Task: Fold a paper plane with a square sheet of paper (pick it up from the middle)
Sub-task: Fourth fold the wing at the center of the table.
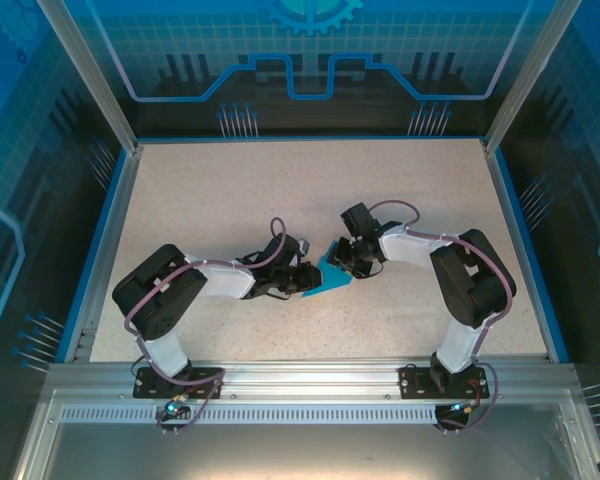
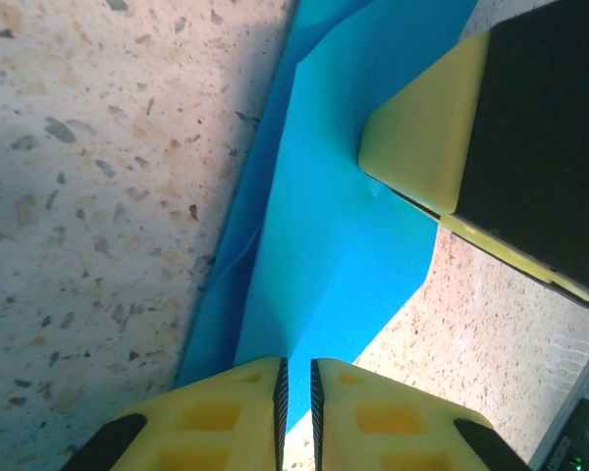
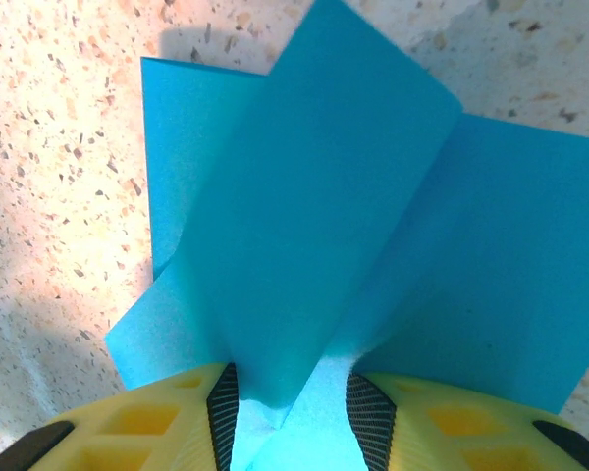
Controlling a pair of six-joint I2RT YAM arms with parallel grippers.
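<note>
**1. Status.** The sheet (image 1: pixel 325 280) lies on the table (image 1: pixel 230 200) near its middle, between my two grippers. It is partly folded. In the right wrist view one flap (image 3: pixel 304 216) crosses the lower layer at a slant and rises off it. It is not yet a dart. I judge this an early fold, with the crease not pressed flat.

**2. Left gripper.** My left gripper (image 1: pixel 300 281) sits at the sheet's near-left edge. In its wrist view the jaws (image 2: pixel 296 368) are nearly together, with only a slit between them. A blue edge of the sheet (image 2: pixel 334 255) shows through that slit, but the jaws do not clamp the sheet.

**3. Right gripper.** My right gripper (image 1: pixel 348 262) sits at the far-right side. Its jaws (image 3: pixel 290 392) stand partly apart, and the paper lies under the open fingers. I judge this a press on the sheet, not a grip. One of its fingers (image 2: pixel 422 147) rests on the paper in the left wrist view.

**4. Next move.** One gripper should anchor the lower layer. The other should lay the flap down and run along the crease. Align the edges before pressing.

**5. Hazards.**
- The two grippers are very near each other, so a careless sweep could make them collide.
- Opposed pulls could tear or skew the thin paper.
- The walls of the cell stand well apart from the work.
</note>
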